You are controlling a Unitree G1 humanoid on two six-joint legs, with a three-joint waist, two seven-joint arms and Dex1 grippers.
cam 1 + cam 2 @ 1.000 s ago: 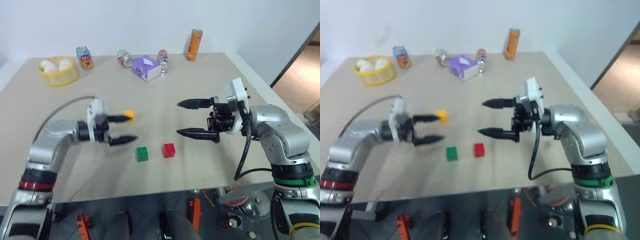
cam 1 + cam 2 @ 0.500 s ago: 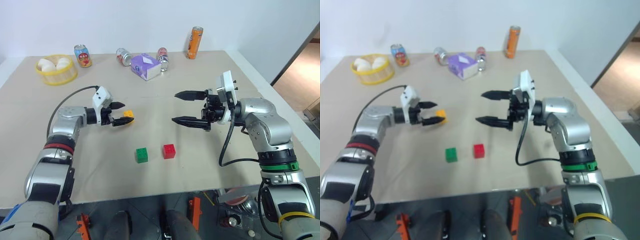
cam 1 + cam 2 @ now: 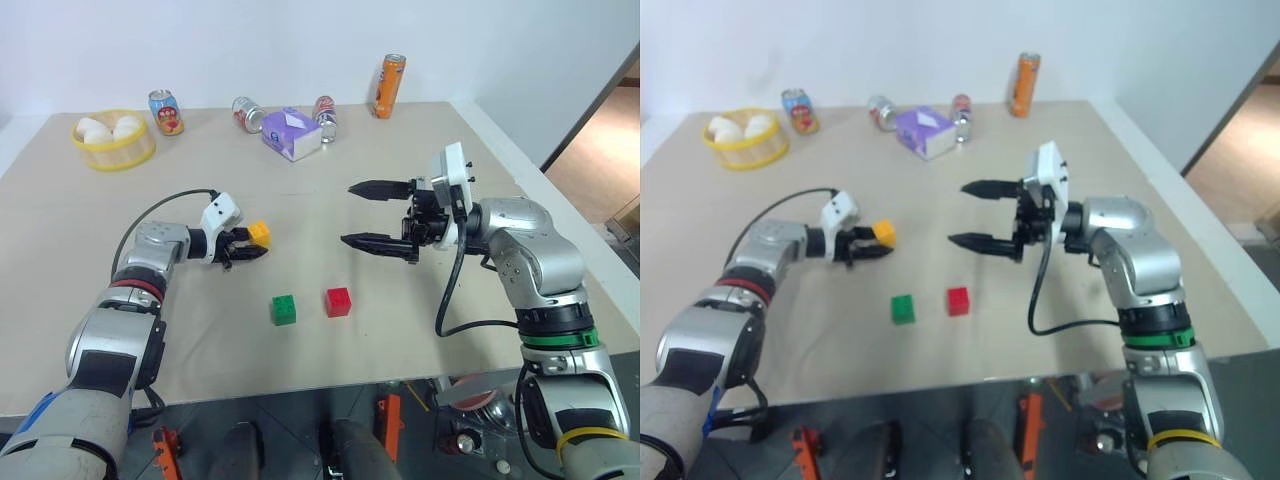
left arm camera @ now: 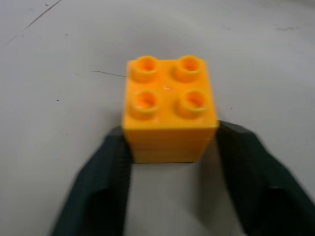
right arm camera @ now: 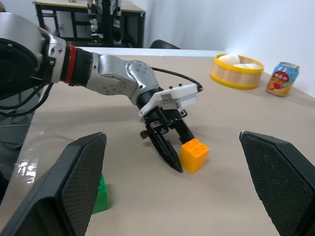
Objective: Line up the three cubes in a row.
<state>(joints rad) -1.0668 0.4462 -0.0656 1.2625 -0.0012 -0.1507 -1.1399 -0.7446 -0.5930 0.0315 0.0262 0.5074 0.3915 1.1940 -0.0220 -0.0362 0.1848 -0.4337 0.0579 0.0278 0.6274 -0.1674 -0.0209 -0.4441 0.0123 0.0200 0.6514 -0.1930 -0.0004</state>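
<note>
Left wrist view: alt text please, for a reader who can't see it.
A yellow-orange cube with four studs on top sits on a pale table, pinched at its near lower corners between the left gripper's two black jaws, which rise from the bottom edge.

No legible txt anywhere: printed labels on the tall orange drink can (image 3: 390, 87), the blue-red drink can (image 3: 166, 113), the two tipped silver-red cans (image 3: 249, 115) and the purple carton (image 3: 293, 134) at the far edge of the beige table (image 3: 400, 330) too small/blurred to read.
</note>
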